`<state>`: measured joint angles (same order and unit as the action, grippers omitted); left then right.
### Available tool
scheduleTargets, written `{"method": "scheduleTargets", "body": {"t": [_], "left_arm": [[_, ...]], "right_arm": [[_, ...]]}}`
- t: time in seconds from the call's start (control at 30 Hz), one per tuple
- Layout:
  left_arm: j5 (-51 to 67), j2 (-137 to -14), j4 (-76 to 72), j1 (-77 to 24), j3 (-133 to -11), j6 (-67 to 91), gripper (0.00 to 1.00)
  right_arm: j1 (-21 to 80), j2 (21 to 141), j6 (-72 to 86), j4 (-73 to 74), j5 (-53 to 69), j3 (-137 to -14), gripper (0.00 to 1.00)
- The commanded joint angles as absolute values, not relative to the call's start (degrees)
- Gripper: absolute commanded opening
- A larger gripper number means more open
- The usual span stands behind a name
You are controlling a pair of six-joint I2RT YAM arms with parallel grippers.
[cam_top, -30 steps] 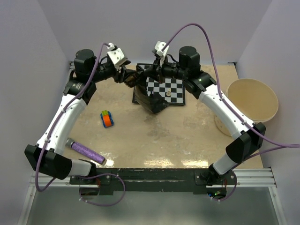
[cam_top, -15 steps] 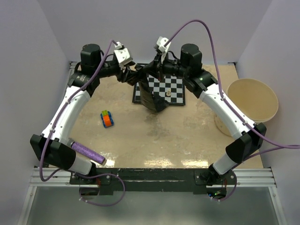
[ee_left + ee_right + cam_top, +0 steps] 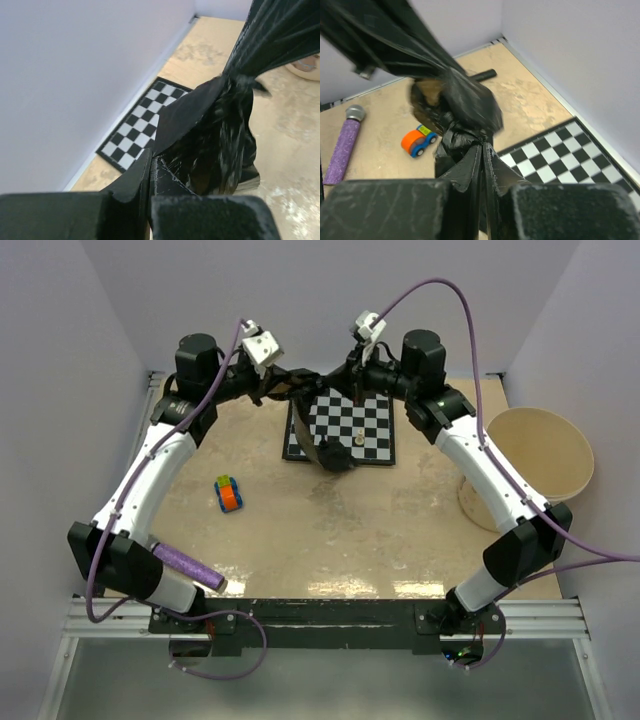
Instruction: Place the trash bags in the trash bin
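A black trash bag (image 3: 333, 452) hangs over the chessboard (image 3: 372, 426), its upper edge stretched between both grippers at the back of the table. My left gripper (image 3: 281, 383) is shut on one end of the film (image 3: 215, 140), which bunches right at the jaws (image 3: 150, 167). At the other end my right gripper (image 3: 355, 385) pinches a gathered fold of the bag (image 3: 467, 107) between its fingertips (image 3: 483, 150). A short black roll (image 3: 483, 75) lies by the left wall. The cream trash bin (image 3: 537, 453) stands at the far right, apart from both grippers.
A small chess piece (image 3: 358, 436) stands on the chessboard. An orange and blue toy car (image 3: 230, 493) sits left of centre. A purple textured microphone (image 3: 186, 566) lies near the left arm's base. Walls close in the back and both sides.
My left gripper has shut on the bag. Both grippers have drawn apart, the right one shifting right, so the film is now stretched between them.
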<state>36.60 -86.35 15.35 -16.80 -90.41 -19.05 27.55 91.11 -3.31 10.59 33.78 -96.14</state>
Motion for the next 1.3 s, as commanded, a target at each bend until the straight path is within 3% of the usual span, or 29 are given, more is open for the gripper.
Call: {"method": "scheduleTargets", "body": {"t": [0.0, 0.07, 0.13, 0.3, 0.33, 0.7, 1.0, 1.03, 1.13, 1.17, 1.27], "left_arm": [[27.17, -79.64, 7.91, -16.79, -86.66, -17.05, 0.00], [26.81, -79.10, 8.26, -16.79, -86.31, -16.44, 0.00], [27.07, -78.58, 8.35, -16.79, -85.87, -15.39, 0.00], [23.30, -77.44, 7.04, -16.96, -84.47, -10.47, 0.00], [21.64, -77.08, 6.42, -16.96, -83.85, -9.59, 0.00], [23.29, -75.32, 6.24, -17.31, -83.14, -8.09, 0.00], [27.06, -72.86, 8.35, -17.49, -81.74, -10.19, 0.00], [27.51, -72.60, 8.52, -17.49, -81.56, -10.46, 0.00], [26.90, -71.99, 9.58, -17.49, -81.21, -11.33, 0.00], [25.50, -71.81, 10.02, -17.49, -80.86, -11.51, 0.00], [20.49, -70.67, 11.33, -17.49, -79.72, -12.56, 0.00]], "right_arm": [[25.58, 88.42, -1.14, 8.79, 32.43, -95.10, 0.13], [25.66, 88.50, -0.79, 8.53, 32.17, -95.10, 0.27], [25.58, 88.68, -0.35, 8.09, 31.73, -95.01, 0.53], [26.54, 89.91, 4.38, 5.02, 37.08, -96.32, 0.94], [27.24, 90.26, 5.18, 4.40, 37.44, -96.76, 0.98], [32.78, 98.61, 12.92, 0.35, 30.77, -105.90, 0.98], [33.31, 104.67, 13.62, 0.70, 24.26, -111.35, 0.70], [33.40, 105.20, 13.45, 0.79, 24.52, -111.62, 0.61], [33.31, 105.82, 12.40, 1.31, 24.00, -112.23, 0.23], [33.31, 105.65, 11.96, 2.10, 22.08, -112.32, 0.15], [33.22, 104.33, 9.24, 4.56, 14.26, -111.98, 0.07]]}}
